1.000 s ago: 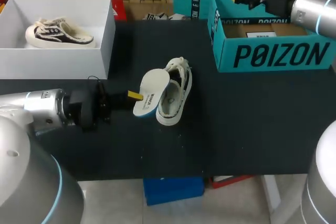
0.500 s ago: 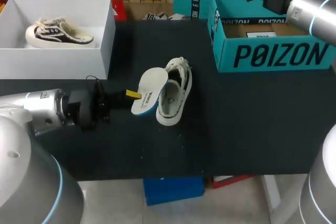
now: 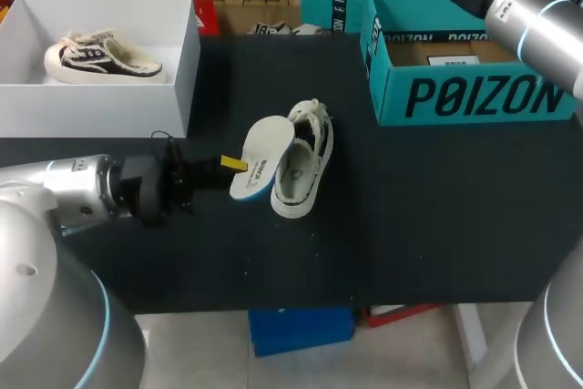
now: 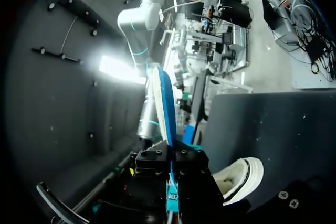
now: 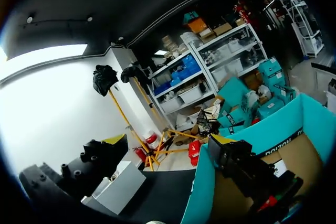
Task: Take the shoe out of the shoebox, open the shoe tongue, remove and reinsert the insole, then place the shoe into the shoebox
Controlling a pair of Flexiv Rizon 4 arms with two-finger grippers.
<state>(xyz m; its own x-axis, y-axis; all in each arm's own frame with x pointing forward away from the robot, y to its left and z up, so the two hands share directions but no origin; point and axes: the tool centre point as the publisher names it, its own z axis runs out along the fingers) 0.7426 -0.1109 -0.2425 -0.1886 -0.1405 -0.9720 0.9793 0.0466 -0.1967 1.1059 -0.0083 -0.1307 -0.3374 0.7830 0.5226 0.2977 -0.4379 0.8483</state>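
Right arm (image 3: 537,20) back; left fingers (image 3: 234,164) on insole (image 3: 262,166)

Insole (image 3: 261,159) was white on top, blue underneath; shoe (image 3: 305,157) off-white, lining looked dark, hard to tell; shoebox (image 3: 474,97) teal with black lettering; table (image 3: 428,225) black; left gripper (image 3: 234,165) tips yellow; other box (image 3: 100,102) white; second shoe (image 3: 100,56) cream, dark-striped.

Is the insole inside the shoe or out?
Out: the left gripper holds the insole roughly flat, beside the shoe.
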